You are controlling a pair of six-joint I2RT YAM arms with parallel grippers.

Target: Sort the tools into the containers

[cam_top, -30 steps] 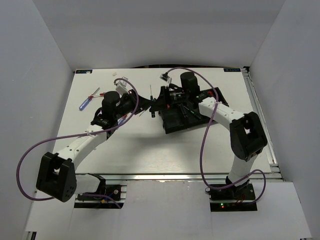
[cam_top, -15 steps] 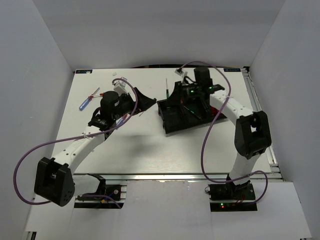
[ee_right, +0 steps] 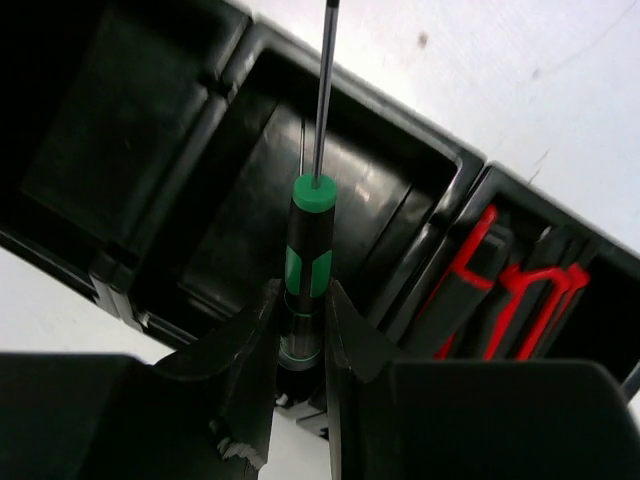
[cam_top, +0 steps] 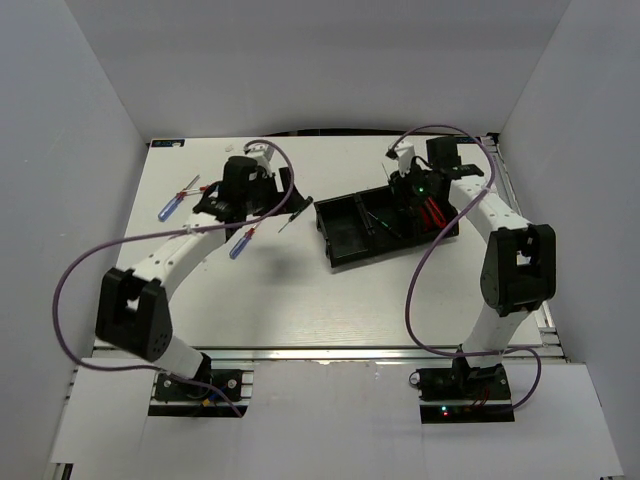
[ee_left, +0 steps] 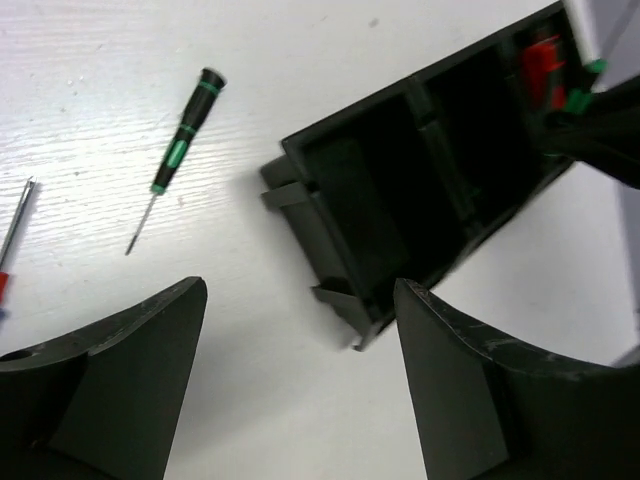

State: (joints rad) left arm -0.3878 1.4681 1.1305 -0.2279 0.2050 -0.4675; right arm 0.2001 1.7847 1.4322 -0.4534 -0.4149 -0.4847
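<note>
The black three-compartment tray (cam_top: 345, 240) lies right of the table's centre, also in the left wrist view as the tray (ee_left: 350, 200). My right gripper (ee_right: 300, 310) is shut on a black screwdriver with green marks (ee_right: 310, 250), held above the tray's middle compartment (ee_right: 240, 230). Red-handled tools (ee_right: 500, 290) lie in the right-hand compartment. My left gripper (ee_left: 300, 295) is open and holds nothing, over bare table left of the tray. A second black-and-green screwdriver (ee_left: 180, 135) lies on the table ahead of it.
A blue-handled screwdriver (cam_top: 168, 207) and a red-handled one (cam_top: 188, 185) lie at the far left of the table. Another blue-handled screwdriver (cam_top: 240, 244) lies under the left forearm. White walls close in the table on three sides.
The two grippers met at the tray's left end a second ago. The left gripper has opened and drawn back left; the right has carried the screwdriver rightward over the tray.
</note>
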